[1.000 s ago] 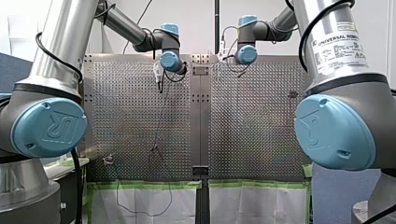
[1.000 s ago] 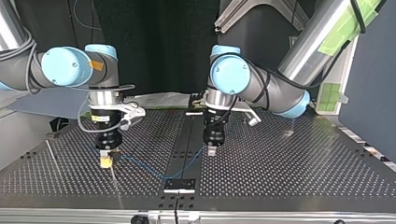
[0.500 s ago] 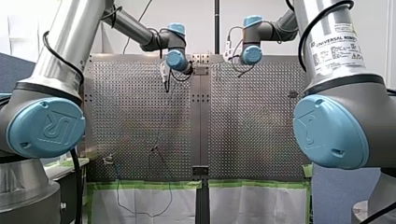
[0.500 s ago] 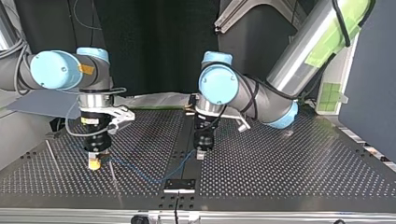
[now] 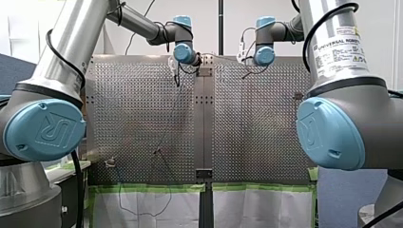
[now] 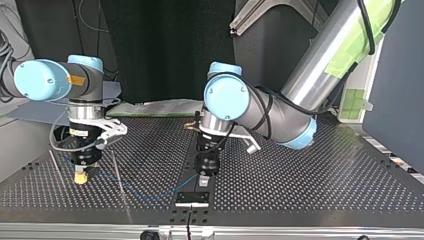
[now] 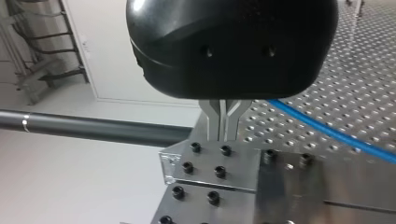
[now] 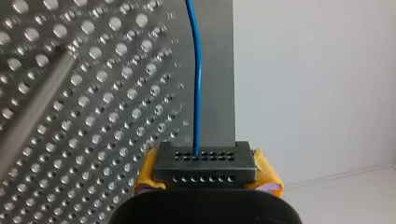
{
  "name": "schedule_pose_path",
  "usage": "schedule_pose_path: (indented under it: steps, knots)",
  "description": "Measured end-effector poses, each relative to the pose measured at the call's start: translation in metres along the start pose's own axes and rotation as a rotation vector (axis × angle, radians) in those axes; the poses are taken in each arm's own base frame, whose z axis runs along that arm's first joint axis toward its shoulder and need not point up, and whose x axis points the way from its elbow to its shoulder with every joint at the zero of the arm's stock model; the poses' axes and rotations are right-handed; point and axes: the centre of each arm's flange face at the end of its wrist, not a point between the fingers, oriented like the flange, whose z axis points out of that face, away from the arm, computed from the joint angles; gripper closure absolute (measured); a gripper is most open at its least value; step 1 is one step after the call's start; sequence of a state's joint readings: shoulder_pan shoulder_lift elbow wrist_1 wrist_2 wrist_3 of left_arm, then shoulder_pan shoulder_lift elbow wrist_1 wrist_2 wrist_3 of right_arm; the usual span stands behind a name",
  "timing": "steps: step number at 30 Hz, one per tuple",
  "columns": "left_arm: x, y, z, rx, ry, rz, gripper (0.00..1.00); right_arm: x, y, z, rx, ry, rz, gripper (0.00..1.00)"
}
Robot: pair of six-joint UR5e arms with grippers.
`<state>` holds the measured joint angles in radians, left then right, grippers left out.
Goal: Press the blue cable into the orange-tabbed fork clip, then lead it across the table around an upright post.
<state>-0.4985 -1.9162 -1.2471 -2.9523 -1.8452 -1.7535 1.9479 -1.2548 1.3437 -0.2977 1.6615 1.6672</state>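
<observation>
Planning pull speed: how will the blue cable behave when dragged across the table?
Probably floppy: the blue cable bows ahead of my right gripper and lies in a slack curve on the table. Thin, so likely light; it should trail, not push.

— What do we see beyond the perforated table (image 6: 310, 170) itself?
— We see a bolted metal plate (image 6: 192, 198) at its middle seam, and green tape (image 5: 142, 188) along one edge above white sheets (image 5: 256, 209).

1. A white wall (image 5: 28, 23) fills the front view's upper part.
2. A black backdrop (image 6: 160, 50) spans the top view's upper middle.
3. A blue-grey panel (image 6: 395, 90) stands at its right edge.
</observation>
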Motion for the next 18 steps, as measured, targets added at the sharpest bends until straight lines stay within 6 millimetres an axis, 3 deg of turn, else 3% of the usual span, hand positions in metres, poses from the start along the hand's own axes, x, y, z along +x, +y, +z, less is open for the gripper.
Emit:
schedule_pose_path:
  steps: [10, 18]
  knots:
    - [0.018, -0.019, 0.011, 0.05, 0.042, -0.022, 1.0, 0.002, 0.025, 0.007, -0.037, 0.004, -0.008, 1.0]
    - [0.021, -0.04, 0.023, 0.082, 0.032, -0.084, 1.0, 0.002, 0.044, 0.01, -0.068, -0.003, -0.01, 1.0]
